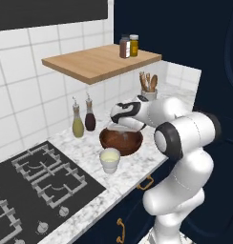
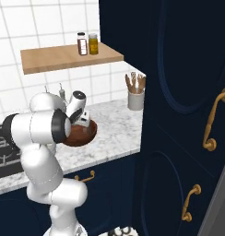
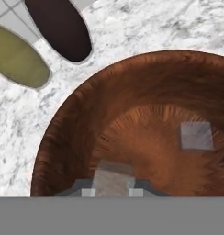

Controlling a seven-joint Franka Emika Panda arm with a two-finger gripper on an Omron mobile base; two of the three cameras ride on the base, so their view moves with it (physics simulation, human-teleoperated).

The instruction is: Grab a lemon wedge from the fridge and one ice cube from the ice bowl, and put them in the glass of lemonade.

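Ice cube in grip: pale grey translucent ice cube [image 3: 113, 180] sits at the bottom edge of the hand view, pinched between the two dark fingertips [image 3: 88, 192] of the jaws [image 3: 111, 193].
Jaws: about a cube's width apart, closed on that cube, low inside the bowl.
Ice bowl: round dark reddish-brown wooden bowl [image 3: 132, 92] directly under and around the jaws; it stands on the desk [image 1: 85, 155], a white-grey marble top.
Second cube: another pale grey cube [image 3: 196, 136] lies on the bowl floor, apart from the jaws, to their upper right in the hand view.
Glass of lemonade: small whitish translucent cup [image 1: 110, 159] with pale yellow-green liquid, just beside the bowl's rim on the side toward the black gas hob [image 1: 37, 183], near the jaws.
Bottles: olive-yellow bottle [image 1: 78, 123] and dark brown bottle [image 1: 90, 117] stand upright beyond the bowl, against the white tiled wall [image 1: 27, 71].
Utensil holder: grey holder with wooden spoons [image 2: 136, 94] stands farther along the desk, well apart from the jaws.
Shelf: wooden shelf [image 1: 97, 62] above the jaws carries two small jars [image 1: 129, 46].
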